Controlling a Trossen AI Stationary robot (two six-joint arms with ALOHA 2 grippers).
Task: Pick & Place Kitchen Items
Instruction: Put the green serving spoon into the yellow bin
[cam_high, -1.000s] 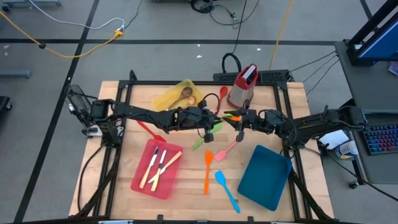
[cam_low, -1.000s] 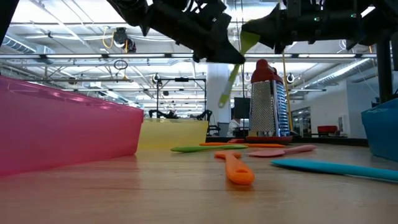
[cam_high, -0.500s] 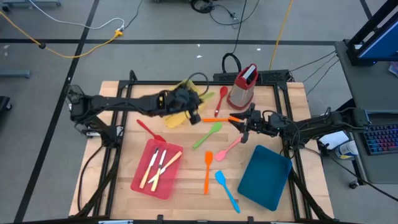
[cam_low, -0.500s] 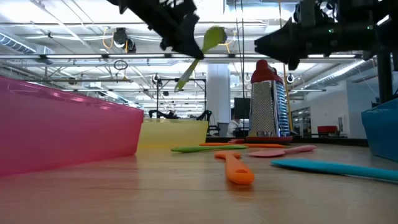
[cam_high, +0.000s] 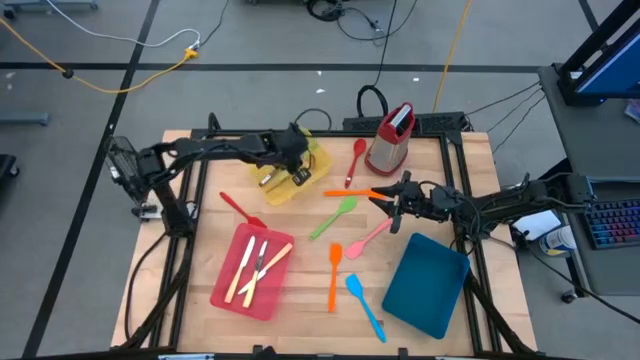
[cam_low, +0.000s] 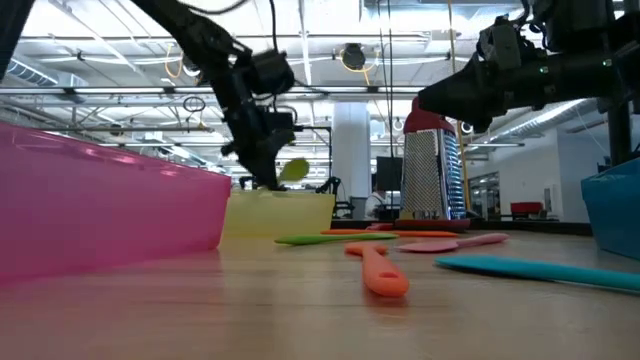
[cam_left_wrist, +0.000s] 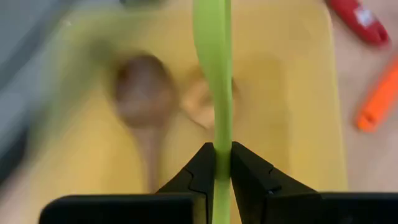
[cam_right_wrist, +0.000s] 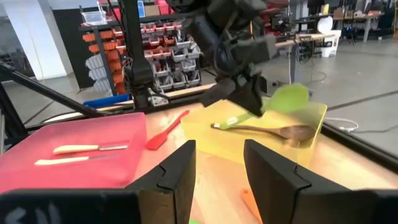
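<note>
1. At far left, left end effector (cam_left_wrist: 222, 163) clenched on the handle of a light green spatula (cam_left_wrist: 214, 56), hanging low over the yellow tray (cam_high: 312, 152) where two wooden spoons (cam_left_wrist: 144, 99) already lie; probably held there for release among them, sorted by kind.
2. Green spatula pinned between the two fingers (cam_left_wrist: 198, 173), blade pointing forward past the tips and above the tray floor, not yet resting on it as far as can be told.
3. Near left, pink-red tray (cam_high: 222, 291) holding pale-handled cutlery (cam_high: 256, 267); red spatula (cam_high: 237, 210) loose on the counter (cam_high: 300, 310) between the two trays, well apart from either end effector.
4. Centre of the counter: red spoon (cam_high: 354, 160), darker green spoon (cam_high: 334, 216), orange spatula (cam_high: 333, 275), pink spoon (cam_high: 368, 239) and blue spatula (cam_high: 365, 307), all loose and apparently awaiting sorting.
5. Centre right, right end effector (cam_high: 397, 204) released and empty, fingers apart, hovering above the counter; an orange utensil (cam_high: 352, 192) just beside its tips on the left, pink spoon near and slightly below — likely poised for one of these.
6. Grater (cam_high: 391, 137) at the far edge and blue tray (cam_high: 425, 284) near right, tray seemingly empty.
</note>
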